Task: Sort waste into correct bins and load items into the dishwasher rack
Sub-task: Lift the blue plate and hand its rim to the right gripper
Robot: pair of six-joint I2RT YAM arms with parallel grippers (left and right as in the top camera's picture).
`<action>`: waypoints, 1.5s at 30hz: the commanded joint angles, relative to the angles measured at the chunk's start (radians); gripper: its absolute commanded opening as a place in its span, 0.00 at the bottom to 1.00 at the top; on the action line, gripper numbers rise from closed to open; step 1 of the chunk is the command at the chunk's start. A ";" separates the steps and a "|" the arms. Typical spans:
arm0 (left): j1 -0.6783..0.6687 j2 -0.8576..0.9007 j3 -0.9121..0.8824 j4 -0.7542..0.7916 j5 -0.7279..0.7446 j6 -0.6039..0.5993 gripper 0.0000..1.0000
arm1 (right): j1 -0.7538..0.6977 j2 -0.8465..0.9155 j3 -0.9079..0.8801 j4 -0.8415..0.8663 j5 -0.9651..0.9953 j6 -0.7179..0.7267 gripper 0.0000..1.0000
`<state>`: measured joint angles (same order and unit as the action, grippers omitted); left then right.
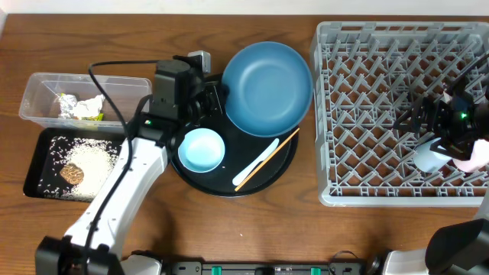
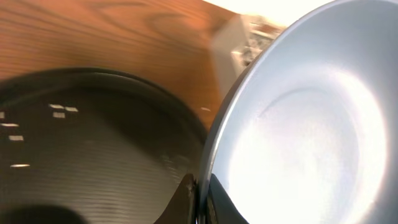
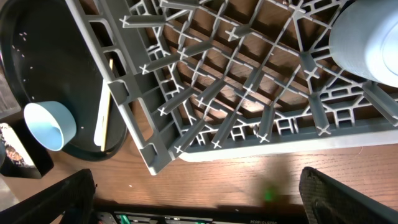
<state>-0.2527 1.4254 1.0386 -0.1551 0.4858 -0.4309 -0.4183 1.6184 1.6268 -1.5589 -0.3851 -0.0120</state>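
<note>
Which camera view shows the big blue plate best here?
Overhead: the whole blue plate shows, its rim at the left gripper. The left wrist view gives only a glare-washed part of it, rim pinched in the jaws. The right wrist view misses it.

1. Robot lab / test bench rigged as a mock dish station: left arm [image 1: 126, 179] & right arm [image 1: 458, 114], w/ black cable [image 1: 107, 76], work at one wood table [image 1: 306, 221].
2. Kitchen props: grey dishwasher rack [image 1: 367, 92]; light blue bowl [image 1: 202, 149] on round black tray [image 1: 206, 182], blue plate [image 1: 267, 76] at its edge.
3. Sorting setup: clear tub [image 1: 38, 95] & shallow black tray [image 1: 38, 164] side by side, table's left end.
4. Rig hardware [image 1: 214, 269] along near edge; room beyond table not in view.
</note>
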 commanded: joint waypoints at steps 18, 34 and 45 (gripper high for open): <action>-0.220 -0.006 0.021 0.045 0.095 -0.083 0.06 | 0.006 -0.011 0.012 0.047 -0.072 -0.044 0.99; -0.227 0.081 0.014 0.030 -0.027 -0.083 0.06 | 0.208 -0.011 0.007 0.125 -0.509 -0.446 0.61; -0.237 0.118 0.014 0.030 -0.023 -0.083 0.06 | 0.442 -0.011 0.005 0.285 -0.104 -0.243 0.52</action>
<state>-0.4873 1.5532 1.0386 -0.1307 0.4603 -0.5014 -0.0132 1.6184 1.6268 -1.2842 -0.6575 -0.3244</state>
